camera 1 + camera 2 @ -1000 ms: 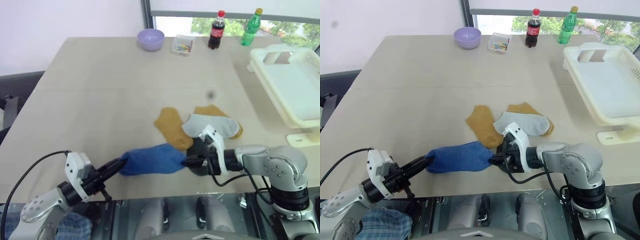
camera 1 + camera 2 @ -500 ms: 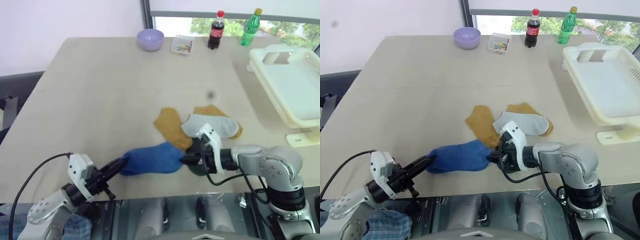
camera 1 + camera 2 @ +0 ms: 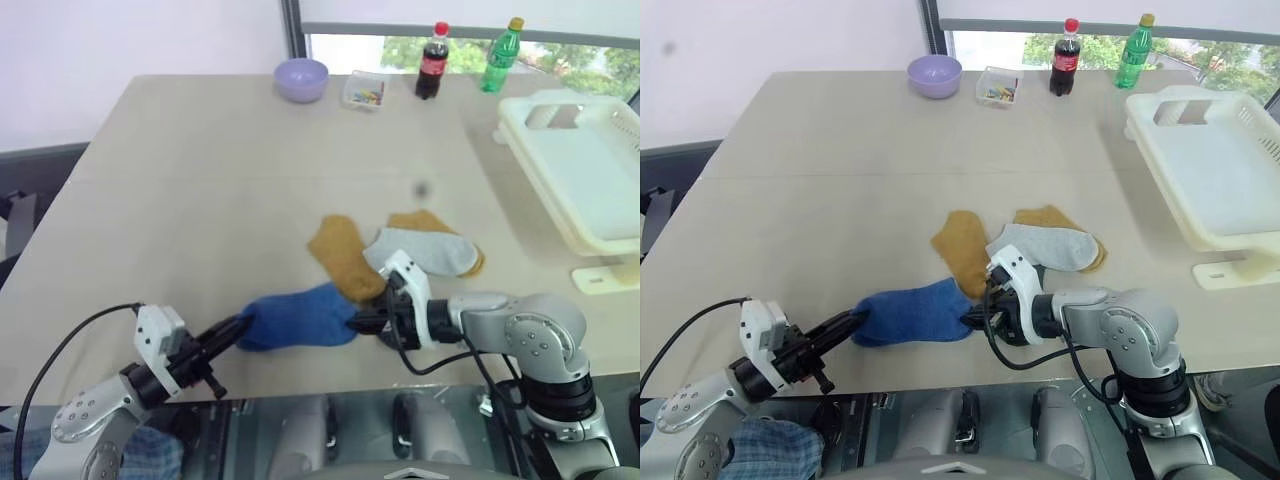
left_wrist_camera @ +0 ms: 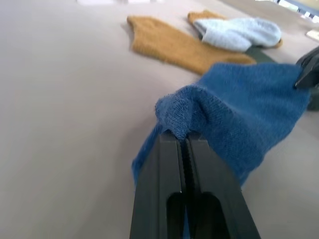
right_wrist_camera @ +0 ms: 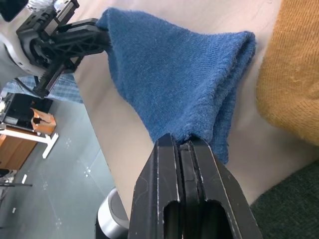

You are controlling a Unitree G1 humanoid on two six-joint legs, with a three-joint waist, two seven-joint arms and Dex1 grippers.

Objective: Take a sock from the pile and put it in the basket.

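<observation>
Near the front edge of the table [image 3: 200, 180], the two grippers are holding one blue sock [image 3: 297, 318] stretched between them. The left gripper [image 3: 243, 327] is pinching the sock's left end with its fingers pressed tight together, and the right gripper [image 3: 352, 322] is clamping the right end just as tightly (the wrist views are showing the knit bunched up right at both sets of fingertips). Just beyond the blue sock, the rest of the pile is lying flat: a mustard sock [image 3: 343, 256] nearest, a grey sock [image 3: 425, 251] to its right overlapping a second mustard one [image 3: 422, 220], and a dark green sock [image 5: 291, 206] mostly hidden under the right arm. The white basket [image 3: 575, 170] is sitting well apart at the far right of the table. Along the far edge are standing a lilac bowl [image 3: 301, 79], a small clear tray [image 3: 364, 91], a cola bottle [image 3: 434, 60] and a green bottle [image 3: 503, 54].
</observation>
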